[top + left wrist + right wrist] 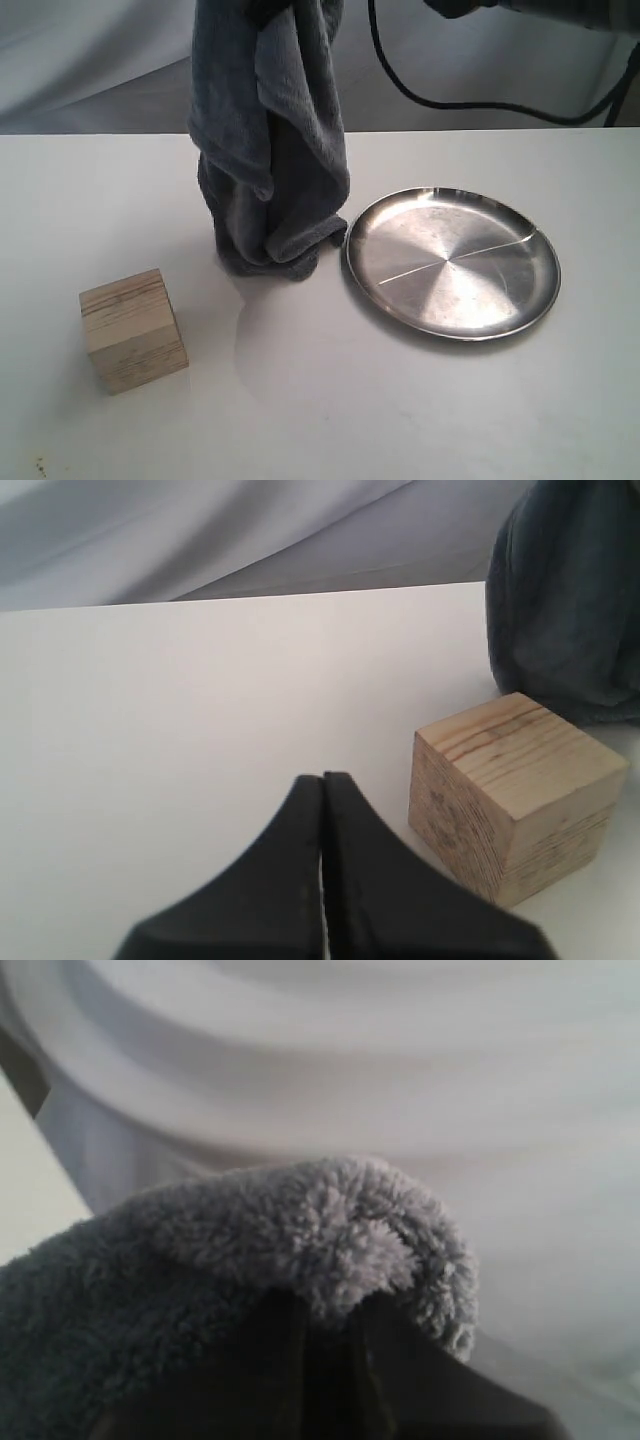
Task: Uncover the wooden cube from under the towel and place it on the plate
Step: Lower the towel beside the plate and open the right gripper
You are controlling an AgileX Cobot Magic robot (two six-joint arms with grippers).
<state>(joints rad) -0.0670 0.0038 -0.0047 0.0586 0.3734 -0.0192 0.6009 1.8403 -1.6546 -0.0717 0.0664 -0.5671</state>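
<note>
Uncover step looks done. Right gripper (325, 1360) is clamped on the dark grey fluffy towel (270, 150), which hangs with its tail touching the white table (330, 420). The pale wooden cube (132, 330) sits exposed at 8 o'clock of the towel, the round silver metal plate (450, 260) at 4 o'clock. Left gripper (322, 860) is pinched together and holds nothing, well above the table and off to the side of the cube. Next, probably: open it, straddle the cube, carry it to the plate.

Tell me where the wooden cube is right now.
The wooden cube sits uncovered on the table at the exterior view's lower left, left of the hanging towel, apart from the plate.
</note>
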